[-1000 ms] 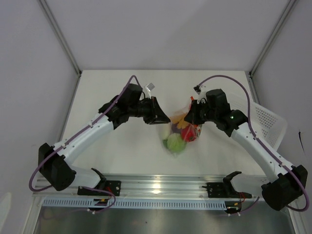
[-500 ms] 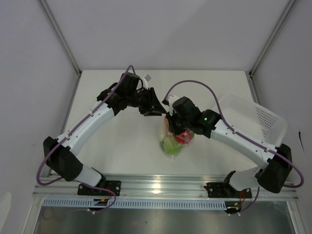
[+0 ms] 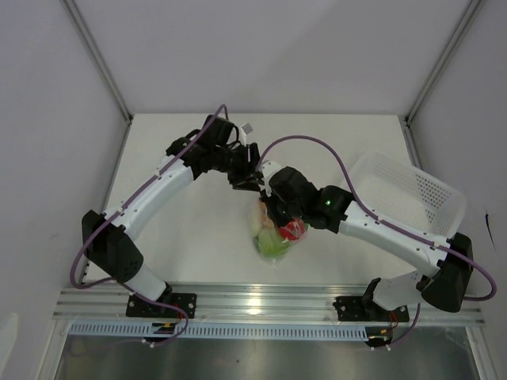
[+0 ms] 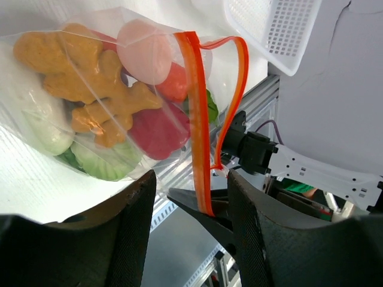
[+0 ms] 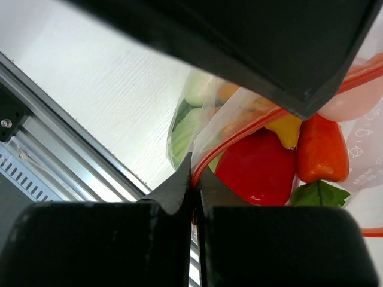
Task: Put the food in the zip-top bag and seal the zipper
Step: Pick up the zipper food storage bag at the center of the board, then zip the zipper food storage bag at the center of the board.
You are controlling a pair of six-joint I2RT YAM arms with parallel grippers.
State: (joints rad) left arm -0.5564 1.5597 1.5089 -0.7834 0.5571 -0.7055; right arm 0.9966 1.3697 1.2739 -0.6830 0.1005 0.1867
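Observation:
The zip-top bag (image 3: 273, 231) sits at mid-table with the food inside. In the left wrist view the bag (image 4: 36, 78) holds the orange-yellow lumpy piece (image 4: 90, 78), the pink one (image 4: 146, 51), the red pepper (image 4: 158, 128), the green fruit (image 4: 102, 161) and the white radish (image 4: 48, 128). My right gripper (image 3: 268, 198) is shut on the zipper (image 5: 239, 128) at its left end (image 5: 194, 167). My left gripper (image 3: 247, 176) is open (image 4: 190, 179). Its fingers stand on either side of the zipper (image 4: 197, 119) and the right gripper's tips without touching the strip. Above them the two zipper strips stand apart in a loop.
The white perforated basket (image 3: 404, 194) stands at the right, behind the right arm, and shows in the left wrist view (image 4: 269, 30). The metal rail (image 3: 253, 301) runs along the near table edge, close below the bag.
My right gripper has slid left along the zipper from the bag's right end up to the left gripper. The bag has shifted a little left and nearer. The basket has not moved.

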